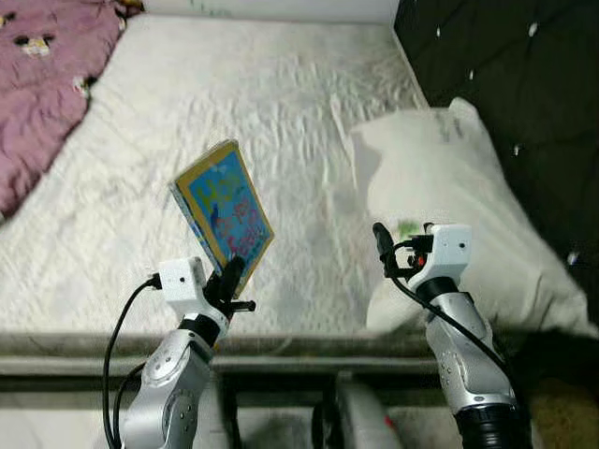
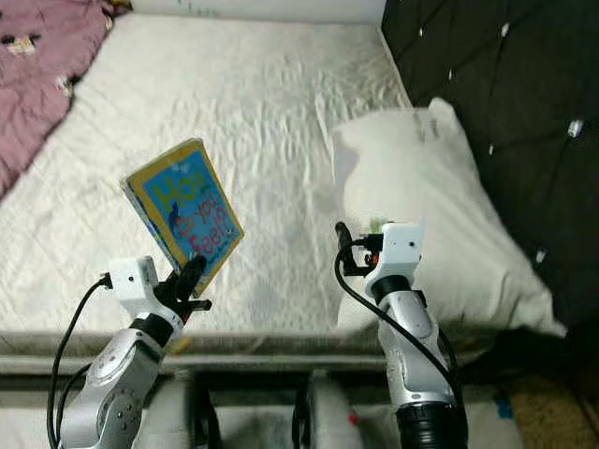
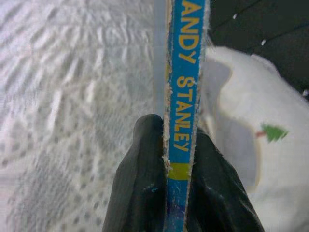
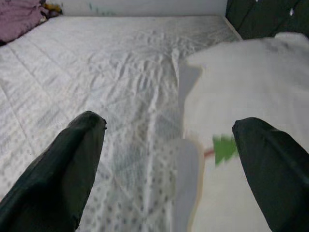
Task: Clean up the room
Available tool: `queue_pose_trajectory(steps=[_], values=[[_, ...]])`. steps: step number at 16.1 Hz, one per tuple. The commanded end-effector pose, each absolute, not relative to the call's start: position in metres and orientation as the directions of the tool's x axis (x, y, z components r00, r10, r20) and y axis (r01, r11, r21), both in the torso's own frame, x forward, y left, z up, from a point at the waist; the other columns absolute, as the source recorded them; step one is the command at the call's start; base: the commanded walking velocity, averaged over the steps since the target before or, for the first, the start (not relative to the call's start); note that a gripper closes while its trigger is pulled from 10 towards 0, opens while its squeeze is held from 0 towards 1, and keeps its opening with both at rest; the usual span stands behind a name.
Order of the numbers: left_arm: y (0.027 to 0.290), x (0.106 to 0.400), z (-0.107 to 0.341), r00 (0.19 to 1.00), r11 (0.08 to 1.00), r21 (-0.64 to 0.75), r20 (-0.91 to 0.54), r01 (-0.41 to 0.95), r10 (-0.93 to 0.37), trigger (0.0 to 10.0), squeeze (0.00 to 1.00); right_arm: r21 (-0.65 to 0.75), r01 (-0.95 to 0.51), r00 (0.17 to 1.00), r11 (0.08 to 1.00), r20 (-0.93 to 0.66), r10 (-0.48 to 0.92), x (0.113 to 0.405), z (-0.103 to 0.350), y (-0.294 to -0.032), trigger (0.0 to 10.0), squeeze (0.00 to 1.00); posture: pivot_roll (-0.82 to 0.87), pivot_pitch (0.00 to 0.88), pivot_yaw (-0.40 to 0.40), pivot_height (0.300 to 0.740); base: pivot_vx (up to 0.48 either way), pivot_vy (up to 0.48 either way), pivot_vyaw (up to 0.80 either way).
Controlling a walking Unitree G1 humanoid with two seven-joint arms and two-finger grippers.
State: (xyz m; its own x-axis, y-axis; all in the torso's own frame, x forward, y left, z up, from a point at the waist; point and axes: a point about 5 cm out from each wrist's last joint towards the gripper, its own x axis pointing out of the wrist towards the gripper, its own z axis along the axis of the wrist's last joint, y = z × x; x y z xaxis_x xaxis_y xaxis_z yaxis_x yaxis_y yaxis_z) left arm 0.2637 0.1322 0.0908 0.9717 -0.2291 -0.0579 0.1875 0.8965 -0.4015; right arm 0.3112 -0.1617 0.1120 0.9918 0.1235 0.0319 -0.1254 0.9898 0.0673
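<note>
We hold the book (image 1: pixel 222 204) aloft over the near edge of the bed (image 1: pixel 281 122), our left tool (image 1: pixel 229 281) clenched on its lower corner. It looks thin, stiff and light. Our right tool (image 4: pixel 169 159) hangs released near the pillow (image 1: pixel 449 187).

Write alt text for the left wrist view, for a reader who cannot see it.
The left claw is shut on a book, its blue spine with yellow lettering standing edge-on between the two black fingers. Behind lie a white mattress and a white pillow.
</note>
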Motion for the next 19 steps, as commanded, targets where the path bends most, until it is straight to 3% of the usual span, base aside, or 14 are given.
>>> queue_pose_trajectory(steps=[1, 13, 15, 19], values=[[0.1319, 0.2642, 0.0940, 0.973, 0.899, -0.393, -0.044, 0.192, -0.226, 10.0, 0.00, 0.068, -0.131, 0.991, 0.989, 0.027, 0.130, 0.3094, 0.1110, -0.1617, 10.0, 0.00, -0.02, 0.198, -0.033, 0.589, 0.000, 0.000, 0.00], [0.1309, 0.2642, 0.0971, 0.973, 0.896, -0.394, -0.015, 0.207, -0.231, 10.0, 0.00, 0.033, -0.168, 0.985, 0.985, 0.027, 0.168, 0.3084, 0.1096, -0.1578, 10.0, 0.00, -0.02, 0.201, -0.038, 0.589, 0.000, 0.000, 0.00], [0.1306, 0.2641, 0.0983, 0.972, 0.888, -0.405, -0.001, 0.216, -0.236, 10.0, 0.00, 0.033, -0.174, 0.985, 0.984, 0.029, 0.173, 0.3083, 0.1098, -0.1574, 10.0, 0.00, -0.03, 0.204, -0.039, 0.568, 0.000, 0.000, 0.00], [0.1294, 0.2636, 0.1002, 0.969, 0.887, -0.399, 0.015, 0.233, -0.247, 10.0, 0.00, 0.025, -0.162, 0.987, 0.986, 0.024, 0.161, 0.3087, 0.1092, -0.1592, 10.0, 0.00, -0.03, 0.204, -0.039, 0.568, 0.000, 0.000, 0.00]])
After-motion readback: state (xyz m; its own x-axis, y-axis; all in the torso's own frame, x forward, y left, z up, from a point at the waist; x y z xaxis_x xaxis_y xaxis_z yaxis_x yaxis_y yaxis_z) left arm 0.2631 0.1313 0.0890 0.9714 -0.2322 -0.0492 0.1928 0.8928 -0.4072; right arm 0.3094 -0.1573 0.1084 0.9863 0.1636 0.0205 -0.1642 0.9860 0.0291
